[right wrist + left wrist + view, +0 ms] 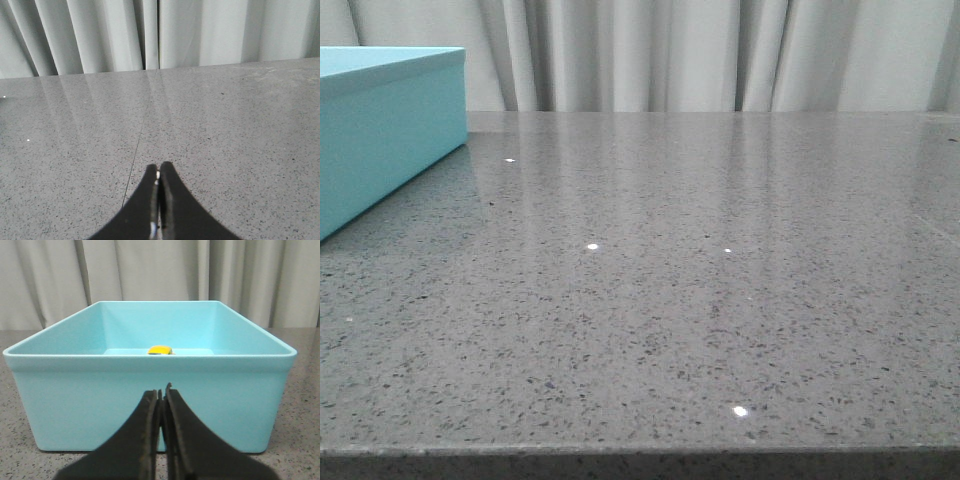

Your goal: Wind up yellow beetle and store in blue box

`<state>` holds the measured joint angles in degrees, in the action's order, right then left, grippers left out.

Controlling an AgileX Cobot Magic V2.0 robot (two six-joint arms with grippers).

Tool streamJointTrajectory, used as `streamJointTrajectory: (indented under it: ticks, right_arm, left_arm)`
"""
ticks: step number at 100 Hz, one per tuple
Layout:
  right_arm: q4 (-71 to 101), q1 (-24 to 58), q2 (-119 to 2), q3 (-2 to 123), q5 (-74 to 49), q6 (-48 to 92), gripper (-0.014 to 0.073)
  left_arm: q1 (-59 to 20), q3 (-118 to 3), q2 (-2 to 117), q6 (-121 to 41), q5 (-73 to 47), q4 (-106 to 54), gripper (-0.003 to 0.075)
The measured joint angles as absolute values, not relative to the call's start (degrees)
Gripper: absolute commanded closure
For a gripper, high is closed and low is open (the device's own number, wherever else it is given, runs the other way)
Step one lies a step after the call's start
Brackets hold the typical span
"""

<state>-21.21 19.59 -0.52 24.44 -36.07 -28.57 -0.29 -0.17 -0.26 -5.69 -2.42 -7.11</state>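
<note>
Reading this as the storing step done: yellow beetle (160, 350) sits inside the blue box (150, 405) at my far left, only its roof showing over the rim. Left gripper (162, 395) has fingers pressed together, empty, just outside the near wall. Right gripper (159, 172) likewise closed, holding nothing, over bare grey table (720, 300). Next I'd just confirm placement and stay parked.

Small yellow beetle (160, 350) inside open turquoise blue box (150, 405), near its far wall
</note>
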Motion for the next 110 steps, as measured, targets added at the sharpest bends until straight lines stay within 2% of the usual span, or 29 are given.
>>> streamJointTrajectory:
  ticks: [57, 88, 110]
  right_arm:
    - [-21.2, 17.6, -0.5, 21.5, -33.7, -28.4, 0.0660]
    - [-5.2, 5.8, -0.5, 12.4, -13.7, -11.4, 0.0660]
    - [-1.6, -1.0, -0.5, 3.2, 0.9, -8.4, 0.0660]
  left_arm:
    - [-0.3, -0.2, -0.3, -5.7, -2.4, -7.1, 0.0741]
    - [-0.3, -0.2, -0.3, -5.7, -2.4, -7.1, 0.0741]
    - [-0.3, -0.2, -0.3, -5.7, -2.4, -7.1, 0.0741]
